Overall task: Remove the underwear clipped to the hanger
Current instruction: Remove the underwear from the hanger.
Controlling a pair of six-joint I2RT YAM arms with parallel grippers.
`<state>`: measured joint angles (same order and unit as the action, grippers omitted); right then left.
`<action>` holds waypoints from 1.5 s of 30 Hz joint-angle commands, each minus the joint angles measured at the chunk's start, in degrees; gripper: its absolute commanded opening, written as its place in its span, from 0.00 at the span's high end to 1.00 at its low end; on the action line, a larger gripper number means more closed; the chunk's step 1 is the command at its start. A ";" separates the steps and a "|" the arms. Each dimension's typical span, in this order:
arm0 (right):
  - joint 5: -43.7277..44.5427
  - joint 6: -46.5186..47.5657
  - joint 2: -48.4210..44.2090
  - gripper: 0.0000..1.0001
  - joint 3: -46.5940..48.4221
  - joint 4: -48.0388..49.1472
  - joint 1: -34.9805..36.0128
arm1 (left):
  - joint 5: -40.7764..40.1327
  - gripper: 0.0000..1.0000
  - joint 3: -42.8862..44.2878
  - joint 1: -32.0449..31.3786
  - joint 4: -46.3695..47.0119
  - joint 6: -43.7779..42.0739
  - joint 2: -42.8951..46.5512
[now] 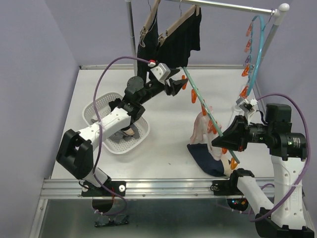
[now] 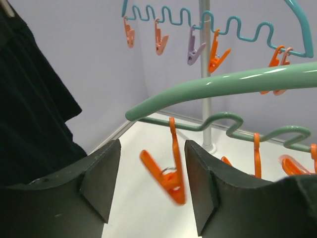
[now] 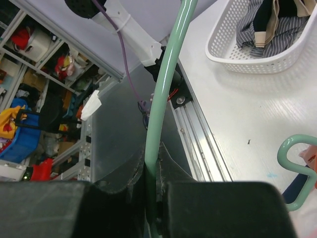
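Your right gripper [image 3: 151,181] sits closest, clamped on the rod of the green hanger [image 3: 171,59] and holding it slanted over the table. Your left gripper [image 2: 152,166] is spread wide around an orange clip [image 2: 164,177] that carries no cloth.

Count two black shorts [image 1: 184,34] on the rail [image 1: 233,7]. One navy piece [image 1: 205,158] lies on the table and one white-pink piece [image 1: 200,126] hangs below the green hanger. One grey-striped piece [image 1: 116,136] lies in the basket [image 1: 94,109].

I judge you are mid-unclipping. Next, bring the left gripper down the rod to the clip holding the white-pink piece and free it.
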<state>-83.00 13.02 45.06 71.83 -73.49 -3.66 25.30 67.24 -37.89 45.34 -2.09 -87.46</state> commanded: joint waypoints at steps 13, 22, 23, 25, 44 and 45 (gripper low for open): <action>0.03 2.01 1.70 1.00 1.65 4.67 0.32 | -1.57 0.11 -15.03 -2.09 -2.71 6.02 20.58; 0.30 2.01 2.05 0.99 0.85 5.20 -0.73 | -4.29 0.11 -14.69 -14.75 -0.53 7.62 14.52; 0.30 2.01 2.05 0.99 0.85 5.20 -0.82 | -4.38 0.11 -14.68 -15.28 0.18 7.80 13.64; 0.21 2.01 1.88 1.00 0.59 5.20 -1.35 | -4.38 0.11 -14.25 -15.72 1.67 8.33 10.57; -0.58 1.22 -0.06 1.00 -0.64 5.91 -2.23 | -14.04 0.11 -5.81 -16.69 6.16 9.38 -3.51; -0.67 1.22 -0.23 0.99 -0.82 5.99 -2.23 | -15.18 0.11 -5.72 -16.60 6.16 8.95 -3.68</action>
<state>-80.82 13.23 46.09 71.46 -72.34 -5.30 14.41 58.57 -54.30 47.11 7.38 -91.48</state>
